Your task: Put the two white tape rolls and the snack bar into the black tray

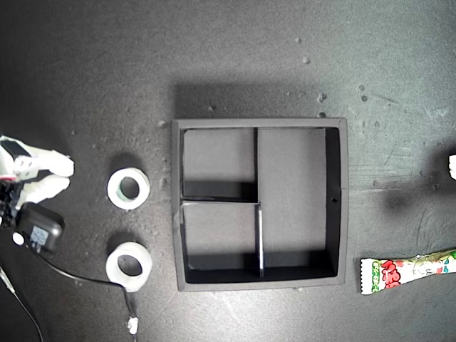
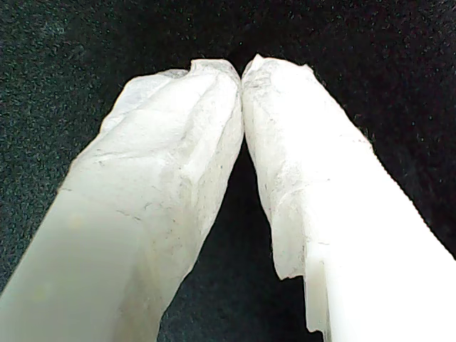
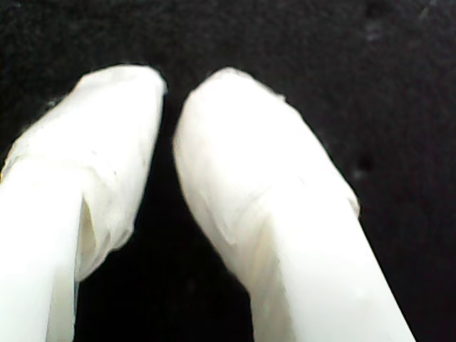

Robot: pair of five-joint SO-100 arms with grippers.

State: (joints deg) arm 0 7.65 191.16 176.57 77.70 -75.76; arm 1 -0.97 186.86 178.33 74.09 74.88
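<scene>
Here my first pincer (image 2: 241, 71) is closed on nothing, tips touching; my second pincer (image 3: 171, 100) is slightly parted, empty. Both white tape rolls (image 1: 128, 188) (image 1: 129, 264) lie on the table (image 1: 85, 71) beside the black tray (image 1: 340, 206); the snack bar (image 1: 406, 272) lies across from them.

You can read no text anywhere. The snack bar (image 1: 410, 270) carries red markings on its green and white wrapper, but they are too small to make out.
</scene>
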